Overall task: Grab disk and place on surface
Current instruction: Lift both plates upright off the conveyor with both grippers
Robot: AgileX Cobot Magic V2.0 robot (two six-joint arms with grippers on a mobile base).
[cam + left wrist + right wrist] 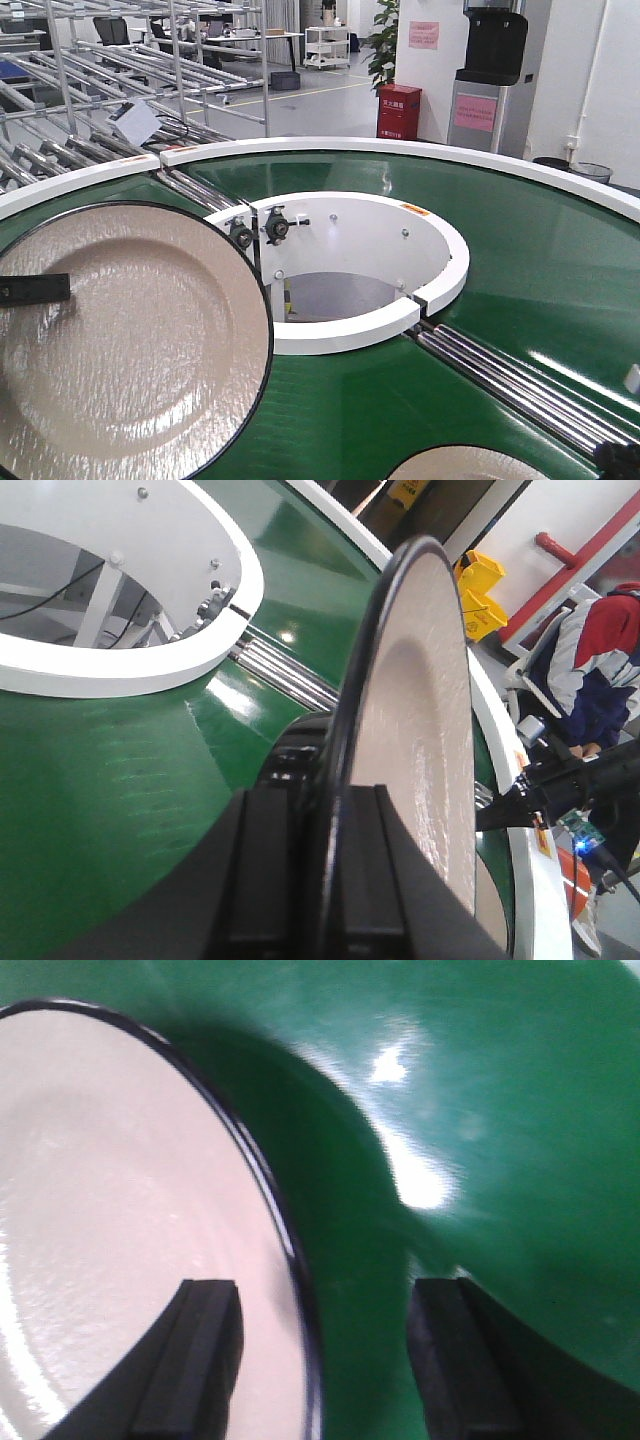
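A big cream disk (140,340) with a thin black rim is lifted and tilted above the green belt (540,270), filling the left of the front view. My left gripper (330,800) is shut on its rim, one finger on each face of the disk (425,730); one black finger (35,288) lies across its face. A second cream disk (120,1190) lies on the belt at the bottom right (465,465). My right gripper (325,1295) is open and straddles its rim, one finger over the disk and one over the belt. The surface is in view.
A white ring wall (350,330) encloses the belt's centre opening. Metal rollers (520,385) cross the belt at the right. Pipe racks (100,100) stand behind on the left, a red box (398,112) further back. A person (600,670) stands beyond the belt's outer edge.
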